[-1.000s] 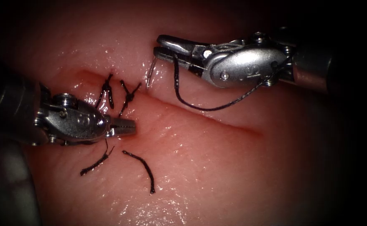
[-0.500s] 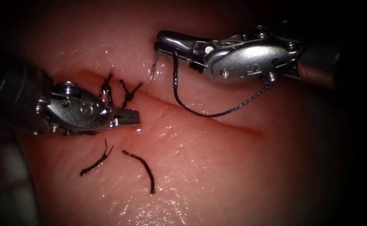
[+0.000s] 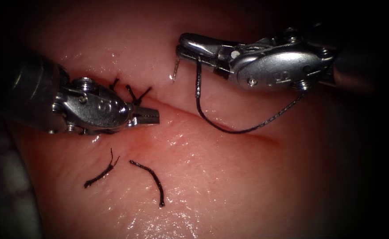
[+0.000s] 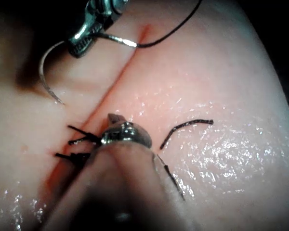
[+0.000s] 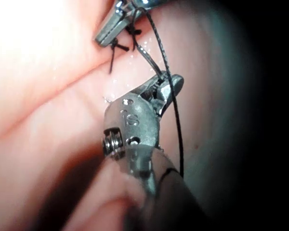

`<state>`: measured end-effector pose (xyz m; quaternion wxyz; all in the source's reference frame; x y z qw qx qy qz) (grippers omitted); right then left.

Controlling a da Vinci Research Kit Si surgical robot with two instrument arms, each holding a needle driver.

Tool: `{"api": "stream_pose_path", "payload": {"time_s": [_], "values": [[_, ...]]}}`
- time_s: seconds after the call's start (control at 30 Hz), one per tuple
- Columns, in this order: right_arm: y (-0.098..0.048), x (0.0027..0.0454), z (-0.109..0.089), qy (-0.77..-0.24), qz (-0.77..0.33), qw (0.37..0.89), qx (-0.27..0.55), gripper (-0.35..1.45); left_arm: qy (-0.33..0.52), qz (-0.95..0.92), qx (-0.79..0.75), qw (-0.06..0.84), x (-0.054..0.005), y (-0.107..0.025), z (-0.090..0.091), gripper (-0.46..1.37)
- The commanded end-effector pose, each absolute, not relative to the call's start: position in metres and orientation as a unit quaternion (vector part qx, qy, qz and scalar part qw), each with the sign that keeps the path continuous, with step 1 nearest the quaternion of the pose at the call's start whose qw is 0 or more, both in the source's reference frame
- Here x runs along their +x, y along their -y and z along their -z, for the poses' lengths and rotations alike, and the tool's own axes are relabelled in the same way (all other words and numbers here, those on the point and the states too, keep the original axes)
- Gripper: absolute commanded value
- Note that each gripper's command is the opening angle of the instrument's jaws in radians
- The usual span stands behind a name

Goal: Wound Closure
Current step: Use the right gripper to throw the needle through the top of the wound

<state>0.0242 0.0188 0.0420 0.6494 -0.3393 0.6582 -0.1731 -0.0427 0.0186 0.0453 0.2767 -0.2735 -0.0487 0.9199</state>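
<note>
My right tool [image 3: 188, 46] comes in from the upper right, its jaws shut on the curved needle [image 4: 44, 72] towards its tail end. The needle tip [image 3: 175, 71] points down, free of the tissue, on the far side of the cut [image 3: 230, 130] and to the right of the stitches. Black thread [image 3: 243, 130] runs from the needle's tail in a loop over the cut and back up beside the right tool. My left tool [image 3: 148, 116] lies on the cut just below the two knotted stitches [image 3: 136, 95], jaws shut and holding nothing. The right wrist view has the right tool [image 5: 166, 84] with thread [image 5: 173, 115] alongside it.
Two cut ends of thread [image 3: 100, 174] [image 3: 152, 177] lie on the tissue [image 3: 230, 186] on the near side of the cut. The cut stands unstitched to the right of the knots. The tissue surface is wet and glistening.
The right tool has moved right and slightly up, carrying the needle and thread away from the tissue. The left tool has slid right and up to the cut below the stitches.
</note>
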Motion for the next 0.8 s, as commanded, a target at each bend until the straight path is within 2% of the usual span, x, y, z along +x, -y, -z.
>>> {"api": "stream_pose_path", "payload": {"time_s": [0.03,0.8], "values": [[-0.0187,0.0242,-0.042,-0.658,0.173,0.647,-0.344,-0.35,0.05,-0.92,-0.275,0.276,-0.0428,-0.0185,-0.0454,-0.35],[-0.0186,0.024,-0.0396,-0.659,0.17,0.638,-0.361,-0.35,0.053,-0.921,-0.28,0.266,-0.0433,-0.0171,-0.0468,-0.35]]}}
